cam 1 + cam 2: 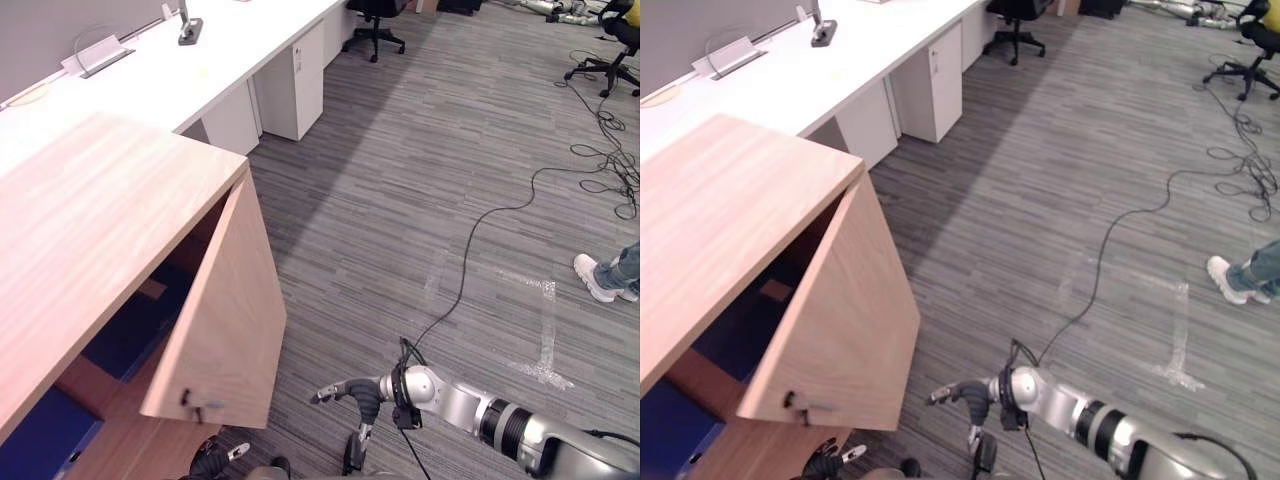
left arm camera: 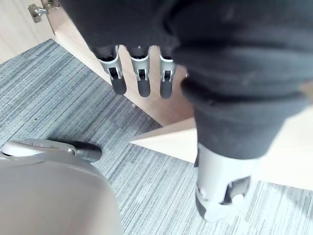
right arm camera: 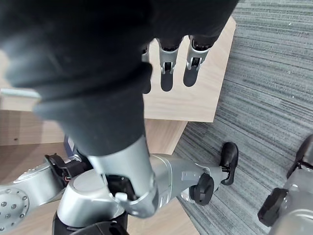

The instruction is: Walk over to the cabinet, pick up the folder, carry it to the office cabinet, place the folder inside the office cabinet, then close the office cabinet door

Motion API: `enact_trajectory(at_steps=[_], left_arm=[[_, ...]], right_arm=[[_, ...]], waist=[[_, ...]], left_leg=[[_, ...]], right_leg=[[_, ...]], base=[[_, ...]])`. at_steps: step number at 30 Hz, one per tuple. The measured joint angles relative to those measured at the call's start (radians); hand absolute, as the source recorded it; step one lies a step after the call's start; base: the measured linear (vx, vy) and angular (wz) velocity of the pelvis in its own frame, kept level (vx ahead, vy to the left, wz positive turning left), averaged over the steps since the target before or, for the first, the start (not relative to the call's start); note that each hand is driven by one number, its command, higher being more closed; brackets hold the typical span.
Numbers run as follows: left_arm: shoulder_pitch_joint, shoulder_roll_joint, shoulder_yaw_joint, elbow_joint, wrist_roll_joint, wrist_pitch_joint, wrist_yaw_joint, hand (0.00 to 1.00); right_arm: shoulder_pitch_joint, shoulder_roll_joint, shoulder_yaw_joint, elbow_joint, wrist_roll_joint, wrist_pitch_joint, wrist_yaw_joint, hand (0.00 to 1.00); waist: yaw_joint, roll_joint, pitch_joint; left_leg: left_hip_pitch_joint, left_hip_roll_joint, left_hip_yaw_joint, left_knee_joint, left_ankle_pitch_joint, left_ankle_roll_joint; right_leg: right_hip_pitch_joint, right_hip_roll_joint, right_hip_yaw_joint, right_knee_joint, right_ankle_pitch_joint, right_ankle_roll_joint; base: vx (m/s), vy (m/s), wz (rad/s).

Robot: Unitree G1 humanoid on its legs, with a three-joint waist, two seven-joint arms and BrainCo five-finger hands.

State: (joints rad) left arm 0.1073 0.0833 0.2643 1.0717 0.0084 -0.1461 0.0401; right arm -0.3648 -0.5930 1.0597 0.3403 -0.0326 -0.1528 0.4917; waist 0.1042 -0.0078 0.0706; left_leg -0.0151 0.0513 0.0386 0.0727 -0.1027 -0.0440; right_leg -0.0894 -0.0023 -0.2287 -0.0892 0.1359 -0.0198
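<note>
Grey carpet [image 1: 400,200] up front: right hand [image 1: 362,392] hangs low beside the ajar door [image 1: 225,310], fingers loose and straight, left hand [image 2: 143,68] fingers straight too, holding nothing; blue folder [image 1: 135,335] sits inside the office cabinet [image 1: 90,220], white surface [image 1: 230,50] behind it.

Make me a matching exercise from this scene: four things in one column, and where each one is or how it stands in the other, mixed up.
1. light wooden cabinet door
2. dark blue folder
3. black wheeled office chair
4. person's white shoe

A. on the grey carpet, at the right edge
B. standing ajar
C. by the far end of the long white desk
D. on a shelf inside the cabinet

Pairs: 1-B, 2-D, 3-C, 4-A.
</note>
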Motion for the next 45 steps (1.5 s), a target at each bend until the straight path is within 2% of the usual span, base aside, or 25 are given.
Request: enact_trajectory(at_steps=[3, 5, 10, 14, 16, 17, 18, 20, 22, 24, 25, 26, 28, 30, 32, 34, 35, 36, 37, 39, 41, 43, 45], left_arm=[[0.002, 0.002, 0.016, -0.003, -0.003, 0.0, 0.0, 0.0], [0.002, 0.001, 0.017, -0.003, -0.006, 0.0, 0.0, 0.0], [0.004, -0.004, 0.043, -0.003, -0.023, 0.001, 0.0, 0.0], [0.005, -0.006, 0.072, -0.005, -0.056, 0.002, 0.002, 0.0], [0.005, -0.006, 0.07, -0.005, -0.057, 0.002, 0.002, 0.0], [0.004, -0.006, 0.066, -0.006, -0.057, 0.002, 0.002, 0.0], [0.004, -0.007, 0.064, -0.006, -0.057, 0.002, 0.002, 0.0], [0.0, -0.003, 0.043, -0.006, -0.057, 0.004, 0.004, 0.0], [-0.019, -0.002, 0.023, -0.013, -0.057, 0.009, 0.012, 0.0], [-0.046, -0.003, 0.0, -0.031, -0.054, 0.012, 0.029, 0.0], [-0.048, -0.004, -0.024, -0.052, -0.053, 0.01, 0.045, 0.0], [-0.048, -0.004, -0.028, -0.055, -0.053, 0.01, 0.047, 0.0], [-0.041, -0.002, -0.042, -0.062, -0.051, 0.009, 0.056, 0.0], [-0.033, 0.0, -0.061, -0.062, -0.047, 0.009, 0.058, 0.0], [-0.034, 0.006, -0.087, -0.061, -0.046, 0.01, 0.058, 0.0], [-0.036, 0.012, -0.114, -0.059, -0.048, 0.01, 0.057, 0.0], [-0.037, 0.018, -0.136, -0.058, -0.047, 0.01, 0.056, 0.0], [-0.037, 0.019, -0.154, -0.06, -0.047, 0.008, 0.054, 0.0], [-0.037, 0.021, -0.163, -0.06, -0.048, 0.008, 0.054, 0.0], [-0.044, 0.014, -0.169, -0.057, -0.049, 0.009, 0.052, 0.0], [-0.049, 0.009, -0.166, -0.047, -0.05, 0.009, 0.052, 0.0], [-0.049, 0.005, -0.153, -0.044, -0.051, 0.008, 0.053, 0.0], [-0.047, 0.003, -0.138, -0.042, -0.052, 0.008, 0.054, 0.0]], right_arm=[[0.019, 0.041, 0.001, 0.011, -0.032, 0.0, 0.009, 0.0], [0.019, 0.053, 0.001, 0.021, -0.041, 0.0, 0.008, 0.0], [0.015, 0.108, 0.0, 0.094, -0.078, 0.0, 0.005, 0.0], [0.006, 0.205, -0.025, 0.228, -0.149, 0.001, -0.037, 0.0], [0.022, 0.268, -0.09, 0.332, -0.19, 0.0, -0.07, 0.0], [0.034, 0.323, -0.157, 0.43, -0.196, 0.003, -0.099, 0.0], [0.037, 0.342, -0.184, 0.469, -0.203, 0.004, -0.114, 0.0], [0.04, 0.444, -0.347, 0.691, -0.252, 0.018, -0.2, 0.0], [0.041, 0.484, -0.478, 0.817, -0.322, 0.041, -0.281, 0.0], [0.067, 0.479, -0.575, 0.893, -0.382, 0.067, -0.354, 0.0], [0.114, 0.47, -0.632, 0.918, -0.385, 0.086, -0.387, 0.0], [0.125, 0.469, -0.649, 0.919, -0.385, 0.087, -0.391, 0.0], [0.189, 0.476, -0.822, 0.94, -0.373, 0.097, -0.412, 0.0], [0.238, 0.49, -0.993, 0.943, -0.295, 0.114, -0.442, 0.0], [0.268, 0.49, -1.105, 0.94, -0.229, 0.122, -0.467, 0.0], [0.287, 0.487, -1.195, 0.939, -0.13, 0.127, -0.486, 0.0], [0.306, 0.488, -1.247, 0.935, -0.068, 0.129, -0.494, 0.0], [0.322, 0.492, -1.299, 0.928, -0.022, 0.129, -0.495, 0.0], [0.326, 0.498, -1.321, 0.928, 0.0, 0.127, -0.495, 0.0], [0.342, 0.515, -1.405, 0.918, 0.071, 0.126, -0.495, 0.0], [0.351, 0.534, -1.473, 0.918, 0.118, 0.129, -0.495, 0.0], [0.354, 0.54, -1.504, 0.92, 0.14, 0.132, -0.494, 0.0], [0.355, 0.549, -1.516, 0.919, 0.155, 0.132, -0.494, 0.0]], waist=[[0.014, -0.016, -0.004], [0.021, -0.016, -0.004], [0.074, -0.031, 0.002], [0.095, -0.05, 0.003], [0.1, -0.052, 0.003], [0.102, -0.052, 0.003], [0.103, -0.052, 0.003], [0.107, -0.051, 0.006], [0.108, -0.048, 0.032], [0.097, -0.037, 0.052], [0.092, -0.034, 0.051], [0.09, -0.034, 0.051], [0.086, -0.035, 0.05], [0.071, -0.03, 0.042], [0.056, -0.026, 0.041], [0.036, -0.019, 0.045], [0.017, -0.017, 0.046], [0.011, -0.012, 0.048], [0.005, -0.006, 0.048], [-0.026, -0.006, 0.048], [-0.038, -0.007, 0.048], [-0.041, -0.014, 0.041], [-0.037, -0.017, 0.033]], left_leg=[[-0.005, -0.006, -0.017, 0.0, 0.004, 0.002], [-0.014, -0.01, -0.037, 0.0, 0.009, 0.004], [-0.024, -0.018, -0.105, -0.034, 0.048, 0.003], [-0.038, -0.027, -0.147, -0.044, 0.07, 0.002], [-0.037, -0.03, -0.155, -0.054, 0.078, 0.004], [-0.037, -0.031, -0.16, -0.06, 0.083, 0.004], [-0.037, -0.031, -0.162, -0.062, 0.085, 0.003], [-0.036, -0.031, -0.168, -0.07, 0.093, -0.001], [-0.052, -0.042, -0.174, -0.03, 0.085, -0.005], [-0.126, -0.019, -0.049, 0.061, 0.045, 0.025], [-0.138, 0.02, 0.059, 0.072, 0.045, 0.025], [-0.137, 0.024, 0.068, 0.07, 0.047, 0.022], [-0.093, 0.004, 0.059, -0.007, 0.088, 0.012], [-0.039, -0.024, 0.051, -0.079, 0.129, 0.019], [-0.016, -0.049, 0.036, -0.095, 0.133, 0.021], [0.001, -0.07, 0.021, -0.086, 0.124, 0.034], [0.02, -0.089, 0.001, -0.082, 0.122, 0.037], [0.037, -0.099, -0.021, -0.082, 0.119, 0.042], [0.044, -0.1, -0.034, -0.078, 0.116, 0.047], [0.036, -0.11, -0.108, -0.062, 0.112, 0.058], [0.025, -0.123, -0.162, -0.059, 0.115, 0.063], [0.016, -0.137, -0.193, -0.051, 0.115, 0.062], [0.009, -0.139, -0.205, -0.054, 0.116, 0.059]], right_leg=[[0.001, -0.007, -0.017, 0.004, 0.0, 0.0], [0.001, -0.012, -0.037, 0.004, -0.001, 0.002], [0.004, -0.025, -0.101, 0.004, -0.005, 0.007], [0.006, -0.036, -0.134, 0.004, -0.008, 0.009], [0.007, -0.039, -0.142, 0.004, -0.008, 0.01], [0.008, -0.041, -0.148, 0.004, -0.008, 0.01], [0.008, -0.042, -0.15, 0.004, -0.009, 0.011], [0.009, -0.043, -0.158, 0.005, -0.01, 0.012], [0.025, -0.052, -0.182, 0.006, -0.019, 0.02], [0.024, -0.069, -0.241, 0.013, -0.026, 0.024], [0.023, -0.08, -0.269, 0.03, -0.041, 0.033], [0.023, -0.083, -0.274, 0.034, -0.043, 0.036], [0.038, -0.108, -0.293, 0.047, -0.047, 0.044], [0.058, -0.133, -0.305, 0.049, -0.047, 0.061], [0.072, -0.161, -0.321, 0.068, -0.055, 0.077], [0.055, -0.221, -0.33, 0.201, -0.114, 0.093], [0.031, -0.264, -0.316, 0.325, -0.156, 0.075], [-0.004, -0.297, -0.256, 0.449, -0.176, 0.05], [-0.025, -0.296, -0.194, 0.484, -0.193, 0.049], [-0.036, -0.212, 0.1, 0.477, -0.256, 0.076], [-0.028, -0.16, 0.241, 0.432, -0.26, 0.082], [-0.01, -0.149, 0.315, 0.39, -0.267, 0.095], [0.029, -0.151, 0.313, 0.323, -0.284, 0.118]], base=[[0.03, 0.068, 0.14], [0.03, 0.04, 0.34], [0.02, 0.026, 0.43], [-0.03, 0.019, 0.32], [-0.05, 0.018, 0.16], [-0.05, 0.012, 0.13], [-0.05, 0.008, 0.16], [-0.03, -0.002, 0.14], [-0.04, 0.016, 0.36], [-0.06, 0.055, 0.77], [-0.03, 0.041, 0.66], [0.04, 0.09, 0.6], [0.11, 0.119, 0.32], [0.15, 0.151, 0.19], [0.14, 0.155, 0.27], [0.12, 0.201, 0.38], [0.1, 0.27, 0.49], [0.09, 0.272, 0.51], [0.07, 0.223, 0.65], [0.05, 0.12, 0.91], [0.02, 0.01, 0.88], [0.01, -0.05, 0.58], [0.04, -0.112, 0.18]])
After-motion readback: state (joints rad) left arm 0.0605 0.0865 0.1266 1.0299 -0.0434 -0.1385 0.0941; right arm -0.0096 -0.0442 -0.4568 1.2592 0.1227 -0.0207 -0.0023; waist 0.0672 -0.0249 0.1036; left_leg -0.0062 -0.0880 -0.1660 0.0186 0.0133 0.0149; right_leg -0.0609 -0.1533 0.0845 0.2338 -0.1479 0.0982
